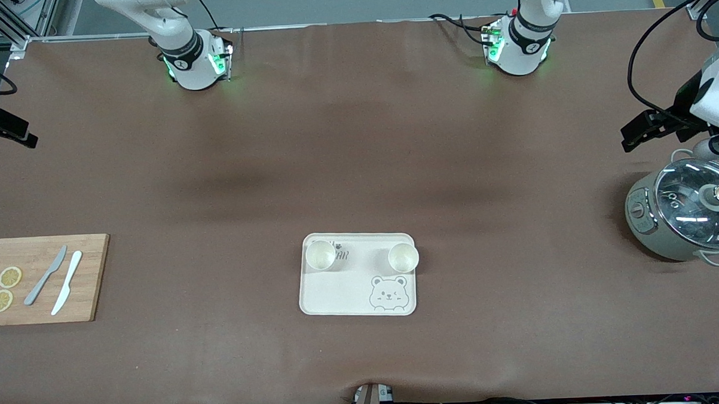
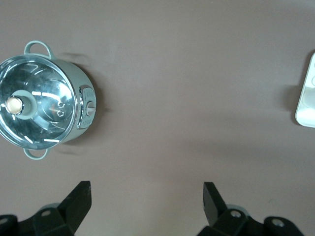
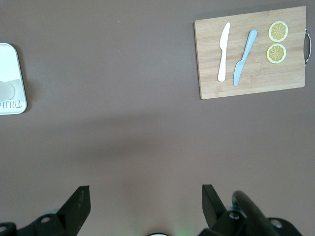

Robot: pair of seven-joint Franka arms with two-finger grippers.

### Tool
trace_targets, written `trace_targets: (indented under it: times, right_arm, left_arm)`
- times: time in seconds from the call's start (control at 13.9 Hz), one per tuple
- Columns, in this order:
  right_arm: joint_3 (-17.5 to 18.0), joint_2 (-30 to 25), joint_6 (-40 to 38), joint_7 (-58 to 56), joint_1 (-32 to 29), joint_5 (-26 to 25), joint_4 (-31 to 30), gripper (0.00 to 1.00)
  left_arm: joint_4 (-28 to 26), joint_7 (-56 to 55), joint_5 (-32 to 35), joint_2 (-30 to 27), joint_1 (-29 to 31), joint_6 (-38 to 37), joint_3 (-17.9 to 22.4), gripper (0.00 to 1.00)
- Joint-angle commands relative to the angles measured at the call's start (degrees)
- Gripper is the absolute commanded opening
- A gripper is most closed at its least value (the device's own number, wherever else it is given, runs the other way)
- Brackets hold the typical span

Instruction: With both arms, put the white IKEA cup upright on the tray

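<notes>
The brown table (image 1: 358, 166) stretched wide beneath both arms; the left arm (image 1: 717, 88) hung at its own end of the table, and the right arm hung toward the other end, both waiting. The round grey-green cooking pot (image 1: 686, 217) with its glass lid stood toward the left arm's end; the bamboo cutting board (image 1: 42, 279) lay toward the right arm's end. The cream tray (image 1: 350, 292) sat between them, nearer the front camera than the arm bases, with the winking bear drawing (image 1: 388, 293) in its corner nearest the camera on the pot's side. Two white cups stood upright on the tray along its edge farther from the camera; the first cup (image 1: 320, 255) was toward the right arm's end, partly covering the grey lettering (image 1: 341, 254), and the second cup (image 1: 403, 258) was toward the left arm's end, well apart from the first. On the board lay a grey knife (image 1: 45, 276) and a white knife (image 1: 67, 282) side by side, with two lemon slices (image 1: 5, 289) beside them. The left gripper (image 2: 146, 194) hovered over bare table near the pot, its jaws spread wide and holding nothing; the right gripper (image 3: 146, 196) hovered over bare table between board and tray, likewise spread wide and holding nothing.
</notes>
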Motion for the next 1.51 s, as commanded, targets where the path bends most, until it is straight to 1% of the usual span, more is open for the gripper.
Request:
trace_targets:
  times: [0.0,0.14,0.36,0.93,1.29,1.44]
  right_arm:
    - [0.1,-0.7,-0.1,-0.5,0.2,-1.2,-0.1,1.00]
    - [0.1,-0.7,-0.2,-0.5,0.1,-1.2,-0.1,1.00]
    - [0.1,-0.7,-0.2,-0.5,0.0,-1.2,-0.1,1.00]
    - [0.1,-0.7,-0.2,-0.4,-0.2,-1.1,-0.1,1.00]
    - [0.0,-0.7,-0.2,-0.3,-0.3,-1.1,0.0,1.00]
    - [0.0,-0.7,-0.2,-0.1,-0.3,-1.1,0.0,1.00]
  left_arm:
    - [-0.4,6.1,-0.9,-0.8,0.0,0.4,0.2,1.00]
    - [-0.2,6.1,-1.4,-0.8,0.0,0.4,0.2,1.00]
    - [0.0,5.5,-5.5,-0.9,0.0,0.4,0.2,1.00]
    - [1.4,5.9,-4.6,-0.5,-0.1,-0.3,0.2,1.00]
    - [2.7,5.8,-4.5,-0.4,-0.5,-3.3,0.2,1.00]
    - [2.7,5.5,-3.0,-0.3,-0.8,-3.7,-0.7,1.00]
